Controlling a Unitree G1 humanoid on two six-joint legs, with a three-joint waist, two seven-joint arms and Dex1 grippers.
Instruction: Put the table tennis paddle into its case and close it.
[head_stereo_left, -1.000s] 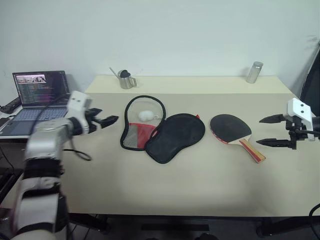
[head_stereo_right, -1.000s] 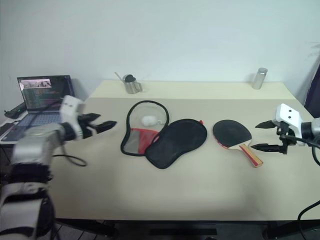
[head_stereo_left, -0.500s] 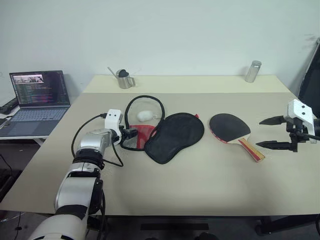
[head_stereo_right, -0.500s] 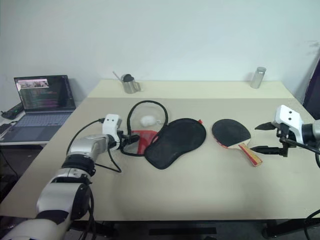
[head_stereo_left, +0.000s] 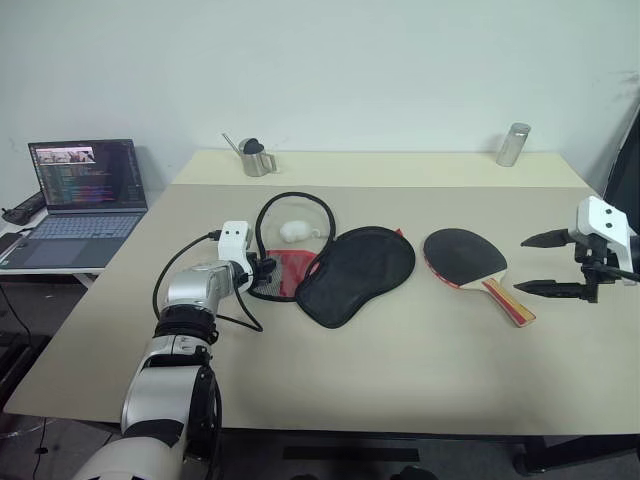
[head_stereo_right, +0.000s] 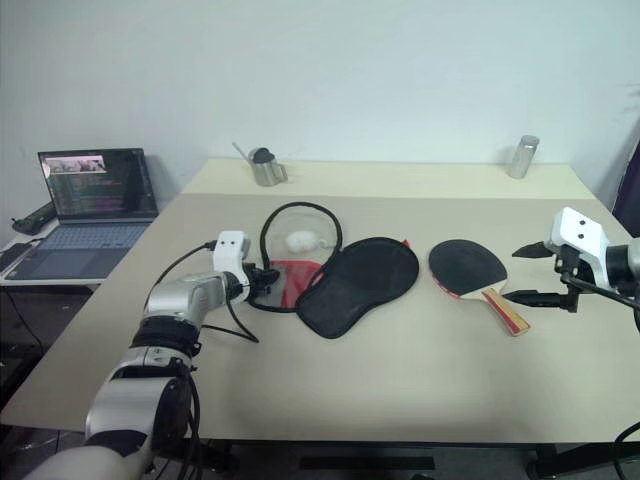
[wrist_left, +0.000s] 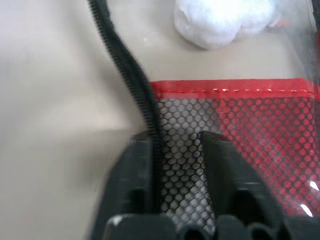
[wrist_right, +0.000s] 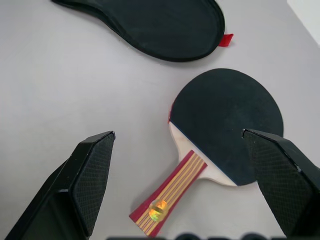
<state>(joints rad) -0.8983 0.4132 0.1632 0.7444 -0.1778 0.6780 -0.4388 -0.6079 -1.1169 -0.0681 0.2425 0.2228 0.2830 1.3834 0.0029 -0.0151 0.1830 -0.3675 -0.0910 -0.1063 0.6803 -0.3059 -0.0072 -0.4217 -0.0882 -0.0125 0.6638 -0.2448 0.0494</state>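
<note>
1. The task appears to be at an early stage. The table tennis paddle (head_stereo_left: 465, 258) lies flat on the beige table (head_stereo_left: 400, 370), outside its case, so inserting it and zipping the case shut are both left to do.

2. The case (head_stereo_left: 340, 265) lies unzipped and spread open near the middle of the table, just to the left of the paddle. One half shows its plain black fabric outer side; the other half lies further left, showing a red panel, black mesh and a black zipper edge looping round it.

3. The left gripper (wrist_left: 177, 150) is at the left edge of the opened case. In the left wrist view its two black fingers stand close together astride the zipper edge and mesh, apparently pinching that rim (a grip to steady the case, most likely).

4. The right gripper (wrist_right: 180, 185) hangs above the table beside the paddle's handle, its two fingers spread wide and holding nothing.

5. The paddle has a round black rubber face with a thin red rim and a pale wooden handle striped red and yellow, the handle pointing toward the table's near right side.

6. A small white fuzzy (head_stereo_left: 293, 230), two-lobed thing lies inside the loop of the case's open half.
</note>
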